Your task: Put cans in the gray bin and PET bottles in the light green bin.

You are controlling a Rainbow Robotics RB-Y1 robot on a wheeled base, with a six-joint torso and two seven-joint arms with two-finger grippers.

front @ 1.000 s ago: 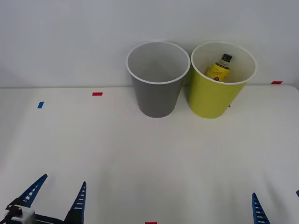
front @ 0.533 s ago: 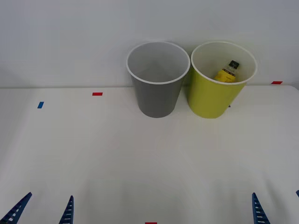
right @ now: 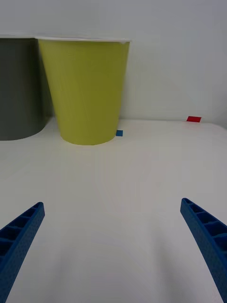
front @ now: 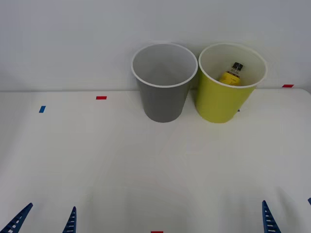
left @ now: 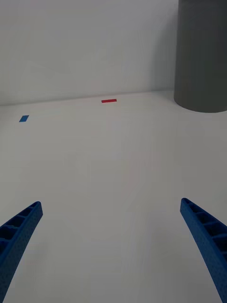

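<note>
The PET bottle (front: 233,74) lies inside the light green bin (front: 221,104), beside the gray bin (front: 163,102); left gripper (front: 44,221) and right gripper (right: 113,246) both spread, released.

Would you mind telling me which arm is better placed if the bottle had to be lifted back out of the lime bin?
Probably the right: the bottle lies in the light green bin, ahead of the open right pincer.

Bottle (front: 232,74) lower body hidden behind green bin (front: 223,99) rim. Left end effector (front: 44,221) and right end effector (front: 286,216) cut off by bottom edge, fingertips alone visible.
</note>
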